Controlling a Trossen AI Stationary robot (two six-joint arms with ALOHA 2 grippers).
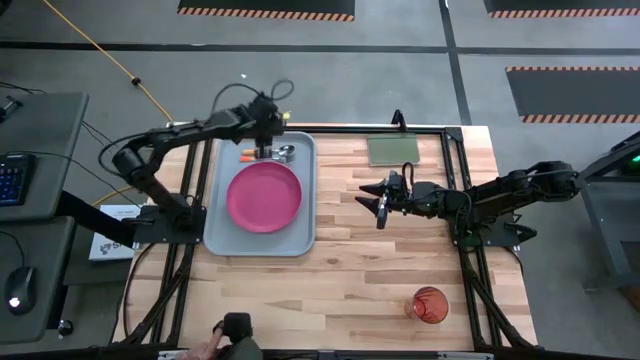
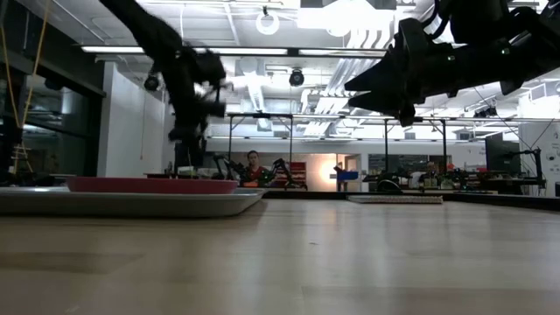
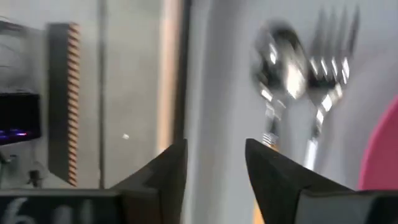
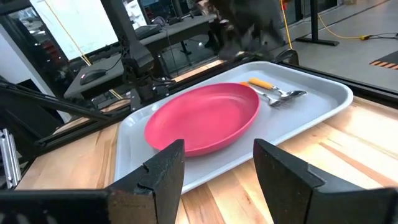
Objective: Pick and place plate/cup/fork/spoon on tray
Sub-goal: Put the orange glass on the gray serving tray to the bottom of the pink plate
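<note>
The light blue-grey tray point(image 1: 215, 235) lies on the table's left half. The pink plate point(image 1: 264, 197) rests flat in its middle. The spoon point(image 3: 280, 59) and the fork point(image 3: 333, 43) lie side by side on the tray's far end, seen also in the right wrist view as spoon point(image 4: 283, 94). My left gripper point(image 1: 268, 135) hangs open above them with nothing between its fingers point(image 3: 168, 168). My right gripper point(image 1: 380, 200) waits open over the table's middle, facing the tray point(image 4: 323, 93). The red-orange cup point(image 1: 430, 303) is on the table near the front right.
A flat green rectangle point(image 1: 392, 150) lies at the table's far edge, right of the tray. A person's hand with a dark device point(image 1: 232, 335) shows at the near edge. Bare wood stretches between the tray and the cup.
</note>
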